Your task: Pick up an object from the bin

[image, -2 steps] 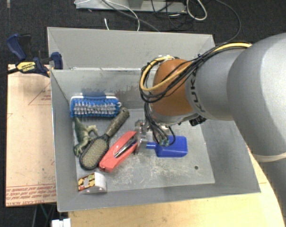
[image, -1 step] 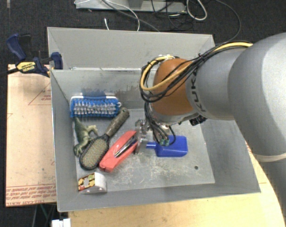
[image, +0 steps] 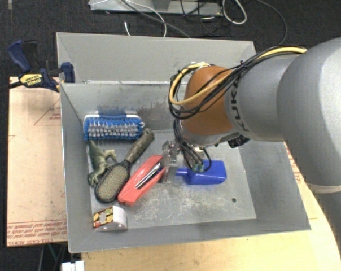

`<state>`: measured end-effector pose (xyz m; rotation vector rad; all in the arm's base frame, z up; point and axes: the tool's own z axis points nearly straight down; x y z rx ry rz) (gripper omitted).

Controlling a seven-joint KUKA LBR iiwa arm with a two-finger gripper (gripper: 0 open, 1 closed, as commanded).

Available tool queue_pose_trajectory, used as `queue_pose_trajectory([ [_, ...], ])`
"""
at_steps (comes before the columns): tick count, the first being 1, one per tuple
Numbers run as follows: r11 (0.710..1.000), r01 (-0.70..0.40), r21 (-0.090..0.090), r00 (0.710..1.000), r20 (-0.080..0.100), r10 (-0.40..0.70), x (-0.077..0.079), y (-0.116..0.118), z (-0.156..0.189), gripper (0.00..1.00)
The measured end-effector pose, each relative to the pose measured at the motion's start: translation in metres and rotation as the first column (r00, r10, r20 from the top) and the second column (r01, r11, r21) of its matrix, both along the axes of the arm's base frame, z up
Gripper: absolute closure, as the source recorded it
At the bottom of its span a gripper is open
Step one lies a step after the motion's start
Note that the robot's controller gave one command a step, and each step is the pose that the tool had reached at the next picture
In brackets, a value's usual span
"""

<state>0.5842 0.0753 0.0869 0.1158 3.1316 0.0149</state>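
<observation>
My gripper [image: 184, 164] hangs low in the middle of the bin, below the arm's orange cover, and its fingers stand apart, so it is open. One metal finger [image: 171, 161] is down at the right end of a red flat tool [image: 141, 179] that lies slantwise. The other finger is over the left end of a blue plastic block [image: 207, 174], which lies on the bin floor just right of the gripper. Nothing shows between the fingers. A hairbrush [image: 122, 171] with a mottled brown handle lies just left of the red tool.
A blue scrub brush with pale grey bristles lies at the back left. A green toy dinosaur [image: 98, 160] rests beside the brush. A small white, yellow and red pack [image: 109, 218] sits at the front left corner. The arm covers the bin's right side.
</observation>
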Motion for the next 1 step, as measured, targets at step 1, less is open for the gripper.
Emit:
queue_pose_trajectory([
  [1,1.000,-0.001,-0.001,1.000,-0.007,0.001,-0.0018,-0.0003,0.0245,1.00],
])
